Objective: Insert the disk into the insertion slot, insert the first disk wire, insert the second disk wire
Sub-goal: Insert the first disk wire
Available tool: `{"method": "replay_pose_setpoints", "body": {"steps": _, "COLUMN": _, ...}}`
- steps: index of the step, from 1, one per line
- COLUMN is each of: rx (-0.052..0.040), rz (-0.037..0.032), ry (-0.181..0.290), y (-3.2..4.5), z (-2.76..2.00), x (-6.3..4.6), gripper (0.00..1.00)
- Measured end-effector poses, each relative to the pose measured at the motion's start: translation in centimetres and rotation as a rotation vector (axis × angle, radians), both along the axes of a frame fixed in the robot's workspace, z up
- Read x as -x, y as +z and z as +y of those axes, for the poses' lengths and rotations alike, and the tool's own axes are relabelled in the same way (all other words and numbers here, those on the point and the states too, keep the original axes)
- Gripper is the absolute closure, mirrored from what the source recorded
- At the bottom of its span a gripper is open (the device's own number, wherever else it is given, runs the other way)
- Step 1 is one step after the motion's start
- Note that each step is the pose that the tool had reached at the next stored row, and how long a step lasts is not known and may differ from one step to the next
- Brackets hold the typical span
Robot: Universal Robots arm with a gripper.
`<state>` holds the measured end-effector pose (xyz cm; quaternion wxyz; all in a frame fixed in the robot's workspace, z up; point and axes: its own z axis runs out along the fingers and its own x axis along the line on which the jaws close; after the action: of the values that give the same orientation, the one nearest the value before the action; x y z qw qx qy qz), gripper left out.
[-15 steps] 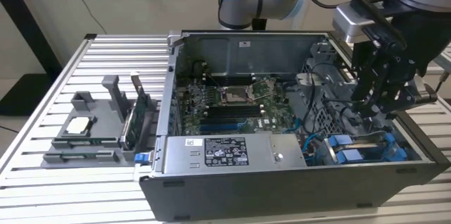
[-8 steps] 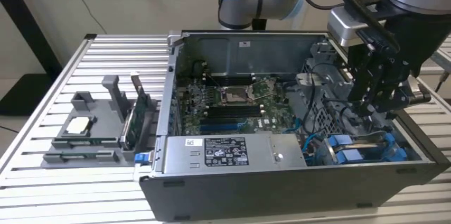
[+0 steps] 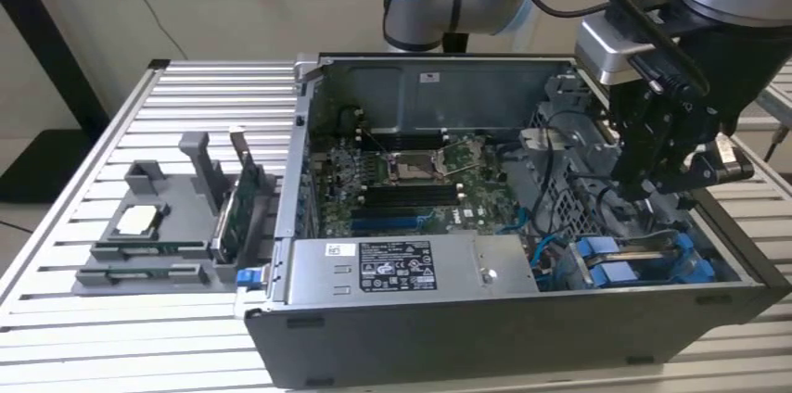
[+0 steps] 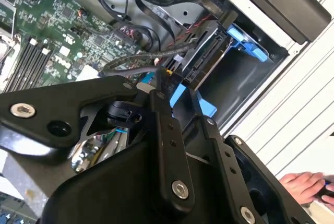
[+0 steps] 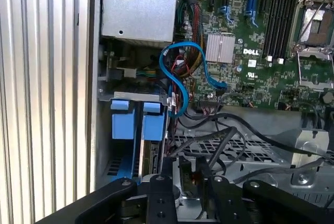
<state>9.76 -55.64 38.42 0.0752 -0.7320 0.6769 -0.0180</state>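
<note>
Although I cannot tell if the gripper [image 3: 650, 191] is closed on anything, the blue wire [image 5: 168, 59] near the disk [image 4: 209, 57] looks light and floppy, best held at its stiff end.

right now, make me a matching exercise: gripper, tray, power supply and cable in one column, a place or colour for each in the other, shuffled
1 gripper
2 tray
3 power supply
4 cable

a bright blue, looped beside the motherboard
b outside the case, at the exterior view's left
c over the case's end at the exterior view's right
d grey box with a white sticker

Pairs: 1-c, 2-b, 3-d, 4-a
</note>
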Motion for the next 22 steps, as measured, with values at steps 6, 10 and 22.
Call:
{"method": "replay_pose_setpoints", "body": {"steps": 6, "rx": 0.0, "rz": 0.0001, "ry": 0.002, "y": 0.0, "z": 0.0, "x": 0.0, "gripper": 0.78}}
{"method": "replay_pose_setpoints", "body": {"steps": 10, "rx": 0.0001, "rz": 0.0001, "ry": 0.002, "y": 0.0, "z": 0.0, "x": 0.0, "gripper": 0.78}}
{"method": "replay_pose_setpoints", "body": {"steps": 22, "rx": 0.0001, "rz": 0.0001, "ry": 0.0, "y": -0.07, "z": -0.12, "x": -0.27, "gripper": 0.81}}
